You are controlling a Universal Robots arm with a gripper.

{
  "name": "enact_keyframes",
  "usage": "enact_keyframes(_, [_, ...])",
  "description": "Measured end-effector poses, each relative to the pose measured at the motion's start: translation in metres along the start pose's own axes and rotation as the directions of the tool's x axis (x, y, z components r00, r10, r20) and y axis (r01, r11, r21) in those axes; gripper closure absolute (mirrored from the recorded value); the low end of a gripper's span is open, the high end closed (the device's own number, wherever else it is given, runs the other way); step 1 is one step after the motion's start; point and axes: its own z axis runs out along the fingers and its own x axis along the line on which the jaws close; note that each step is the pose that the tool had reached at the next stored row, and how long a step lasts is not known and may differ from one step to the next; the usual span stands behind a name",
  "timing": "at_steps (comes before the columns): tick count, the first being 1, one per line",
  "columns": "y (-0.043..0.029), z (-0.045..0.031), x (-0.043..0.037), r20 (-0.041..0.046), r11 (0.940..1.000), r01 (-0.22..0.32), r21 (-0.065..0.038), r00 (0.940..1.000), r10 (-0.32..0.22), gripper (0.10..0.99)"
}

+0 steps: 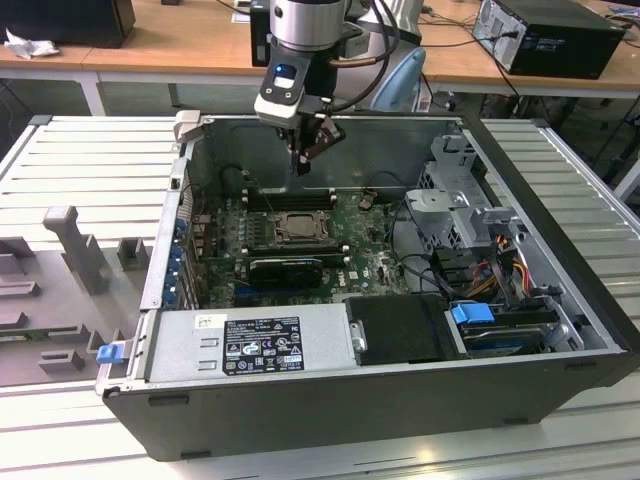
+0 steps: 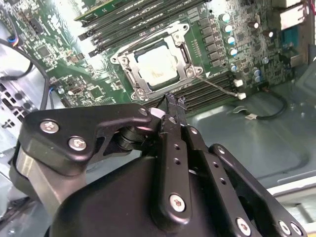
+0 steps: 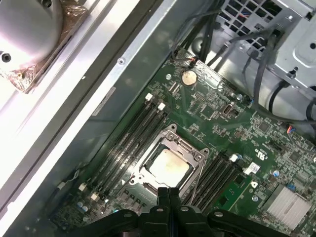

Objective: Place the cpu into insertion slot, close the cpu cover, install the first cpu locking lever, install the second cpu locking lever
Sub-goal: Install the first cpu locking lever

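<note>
The cpu (image 2: 157, 66) lies flat in the insertion slot (image 2: 132, 85) on the green motherboard, its pale metal top showing through the window of the cpu cover (image 2: 185, 52), which lies down over it. A thin wire lever (image 2: 217, 85) sticks out from one socket corner across the memory slots. In the exterior view my gripper (image 1: 303, 165) hangs above the rear of the board, a little behind the cpu (image 1: 297, 228). The fingers (image 3: 163, 193) are pressed together with nothing between them, just off the socket's edge from the cpu (image 3: 170, 165). The gripper (image 2: 173, 101) shows as shut.
The open computer case (image 1: 560, 240) surrounds the board with tall metal walls. Black memory slots (image 3: 126, 143) flank the socket. A drive cage with cables (image 1: 455, 205) stands at the exterior view's right, and a power supply (image 1: 255, 340) lies along the front.
</note>
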Motion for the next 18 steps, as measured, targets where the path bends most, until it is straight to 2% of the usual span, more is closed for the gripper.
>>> enact_keyframes(4, [0.0000,0.0002,0.0000,-0.0010,0.9990,0.045,0.001,0.9990,-0.045,0.980])
enact_keyframes(8, [0.0000,0.0004,0.0000,-0.0024,0.9946,0.104,0.002,0.9946,-0.104,0.980])
enact_keyframes(15, [0.0000,0.0011,0.0000,-0.0053,0.9762,0.217,0.004,0.9762,-0.217,0.980])
enact_keyframes(17, [0.0000,0.0013,0.0000,-0.0065,0.9661,0.258,0.005,0.9661,-0.258,0.980])
enact_keyframes(18, [0.0000,0.0014,0.0000,-0.0067,0.9632,0.269,0.005,0.9632,-0.269,0.980])
